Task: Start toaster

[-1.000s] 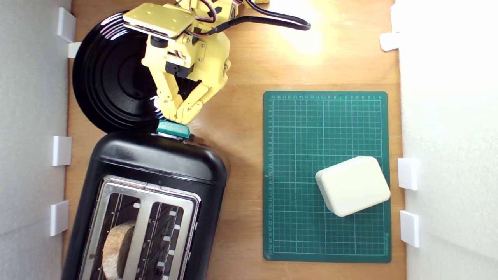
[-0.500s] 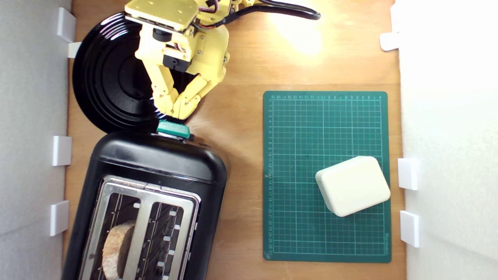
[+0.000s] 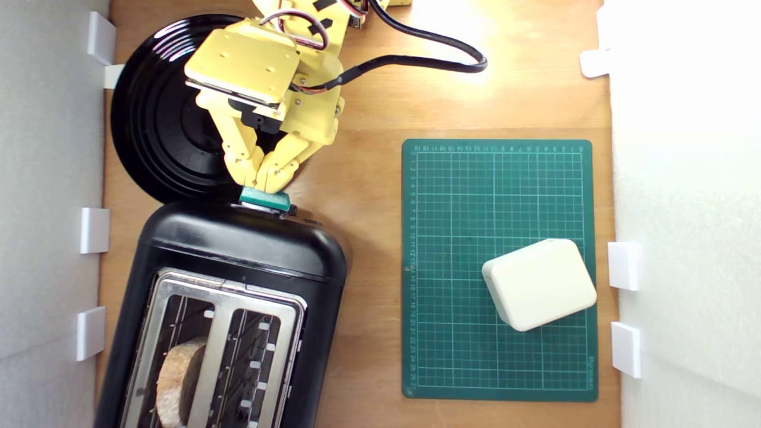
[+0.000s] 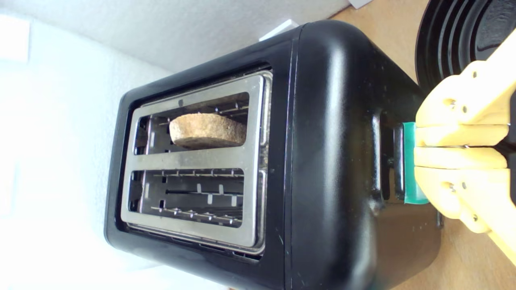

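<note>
- The large glossy black two-slot toaster (image 3: 238, 297) with rounded corners and a silver metal top plate stands on the bare wooden tabletop (image 3: 368, 107), at the lower part of the exterior view's left, close to the white foam wall (image 3: 47, 178).
- A small teal-green plastic lever knob (image 3: 266, 198) sticks out of the toaster's end face, the end that faces the arm.
- The yellow plastic gripper (image 3: 260, 181) of the arm points down at that knob; its fingertips (image 4: 459, 137) meet the knob's outer face in the wrist view.
- The jaws are pressed together, tip against tip, with only a thin seam between them and nothing held.
- A round slice of brown bread (image 4: 207, 129) sits upright in one slot, its top edge showing above the metal plate; the other slot shows only wire guides.
- A round black ribbed plate (image 3: 160, 113) lies on the wood just behind the toaster, partly under the arm; whether the two touch cannot be told.
- A black cable (image 3: 428, 56) loops from the arm across the wood.
- A dark green rectangular cutting mat (image 3: 475, 196) with a pale grid lies flat at the exterior view's right, well apart from the toaster.
- A small cream rounded plastic box (image 3: 539, 283) rests on the mat, turned askew to the grid, near the mat's right edge.
- Small white brackets (image 3: 94, 230) stand along the foam walls on both sides.
</note>
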Robot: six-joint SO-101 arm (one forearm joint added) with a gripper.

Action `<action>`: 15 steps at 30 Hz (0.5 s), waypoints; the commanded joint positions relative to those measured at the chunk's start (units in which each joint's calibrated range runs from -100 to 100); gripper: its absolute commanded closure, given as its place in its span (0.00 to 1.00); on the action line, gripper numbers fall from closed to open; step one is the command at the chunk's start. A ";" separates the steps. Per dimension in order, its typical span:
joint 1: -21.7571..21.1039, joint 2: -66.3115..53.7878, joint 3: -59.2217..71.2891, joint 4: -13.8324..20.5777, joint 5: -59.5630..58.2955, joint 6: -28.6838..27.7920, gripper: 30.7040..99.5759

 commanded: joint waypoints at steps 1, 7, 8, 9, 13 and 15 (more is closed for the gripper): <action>-0.30 0.08 -3.69 0.11 0.16 -0.14 0.99; -0.30 1.49 -3.69 0.11 0.08 -0.19 0.99; -0.30 1.74 -3.69 0.11 0.08 -0.19 0.99; -0.30 2.08 -3.69 0.11 0.08 -0.19 0.99; -0.30 3.16 -3.78 0.11 0.08 -0.19 0.99; -0.30 3.74 -3.78 0.11 -0.01 -0.19 0.99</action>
